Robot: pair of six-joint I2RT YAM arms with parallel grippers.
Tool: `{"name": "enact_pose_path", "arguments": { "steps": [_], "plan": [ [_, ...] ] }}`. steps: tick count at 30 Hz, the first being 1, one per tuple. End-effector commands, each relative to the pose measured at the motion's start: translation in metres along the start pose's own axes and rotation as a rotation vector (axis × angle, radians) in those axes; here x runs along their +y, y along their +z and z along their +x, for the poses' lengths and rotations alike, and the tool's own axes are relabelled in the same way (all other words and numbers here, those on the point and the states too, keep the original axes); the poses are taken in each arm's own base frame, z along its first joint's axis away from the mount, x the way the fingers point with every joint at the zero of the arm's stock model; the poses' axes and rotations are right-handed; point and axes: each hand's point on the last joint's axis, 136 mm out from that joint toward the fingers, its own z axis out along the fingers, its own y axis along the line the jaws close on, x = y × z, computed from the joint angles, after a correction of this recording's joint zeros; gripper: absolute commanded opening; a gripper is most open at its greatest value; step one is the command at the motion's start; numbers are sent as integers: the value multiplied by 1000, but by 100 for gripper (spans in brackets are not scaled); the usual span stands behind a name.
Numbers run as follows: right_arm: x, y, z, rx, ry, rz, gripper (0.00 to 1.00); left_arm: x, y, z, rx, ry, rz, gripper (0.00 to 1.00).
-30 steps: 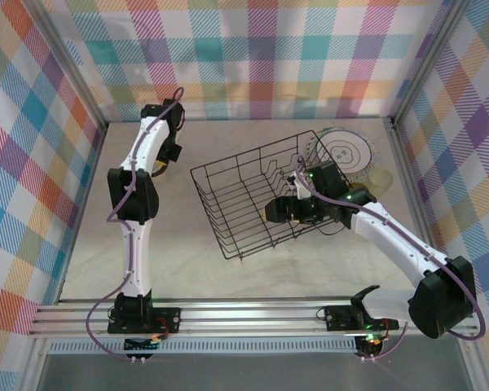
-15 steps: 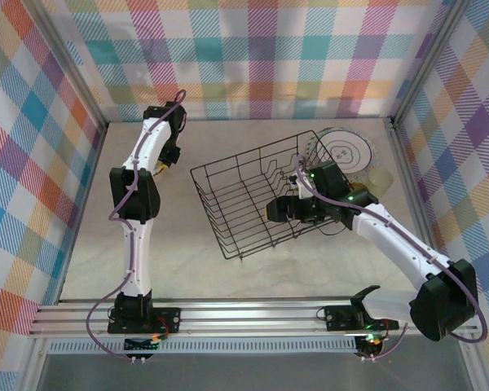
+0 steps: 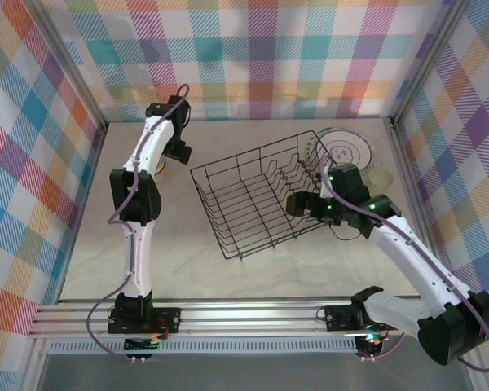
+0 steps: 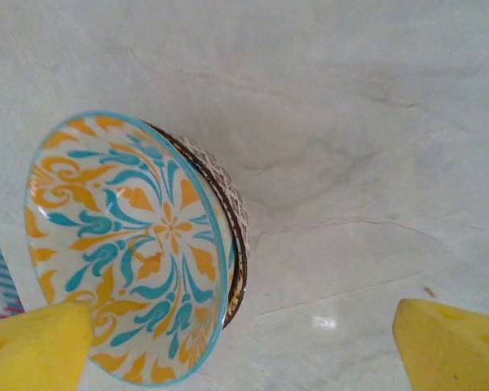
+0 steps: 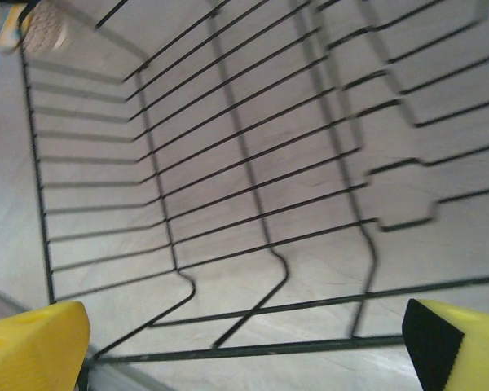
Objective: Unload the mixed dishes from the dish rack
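Over far-left counter [image 4: 375, 122], my left pincer [image 4: 238, 338] spread wide by teal-and-orange patterned bowl [image 4: 130, 244] nested in dark-patterned bowl [image 4: 238, 221]. My right pincer [image 5: 244, 338] spread wide at right side of black wire dish rack [image 5: 228, 163], mid-counter.

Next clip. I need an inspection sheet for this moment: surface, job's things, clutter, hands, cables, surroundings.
Surface: pale table, bare around the rack.
Job's things: black wire dish rack mid-table, no dishes seen inside; plates and a pale-green cup on the table by its far right corner; two nested patterned bowls at far left.
Clutter: nothing seen.
Hands: left hand open over the bowls; right hand open at the rack's right side, holding nothing.
Cables: a purple cable lies close along each arm.
Surroundings: plaid walls; metal rail at the near edge.
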Motion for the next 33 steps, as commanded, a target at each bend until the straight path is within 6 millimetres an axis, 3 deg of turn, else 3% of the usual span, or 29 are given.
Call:
{"name": "enact_pose_path", "arguments": {
  "steps": [1, 6, 11, 15, 23, 33],
  "plan": [
    [-34, -18, -4, -43, 169, 148, 99, 13, -78, -17, -215, -132, 79, 100],
    [-66, -16, 2, -35, 364, 221, 99, 8, -128, -9, -368, -259, 223, 100],
    [-70, -5, 9, -51, 490, 192, 99, -10, -165, 15, -471, -345, 419, 100],
    [-69, 6, 11, -47, 567, 168, 100, -18, -184, 37, -522, -387, 513, 100],
    [-59, 29, 11, -42, 656, 140, 81, -23, -199, 70, -566, -424, 585, 100],
    [-20, 68, 28, -3, 761, 93, 51, -22, -208, 88, -592, -411, 591, 100]
  ]
}}
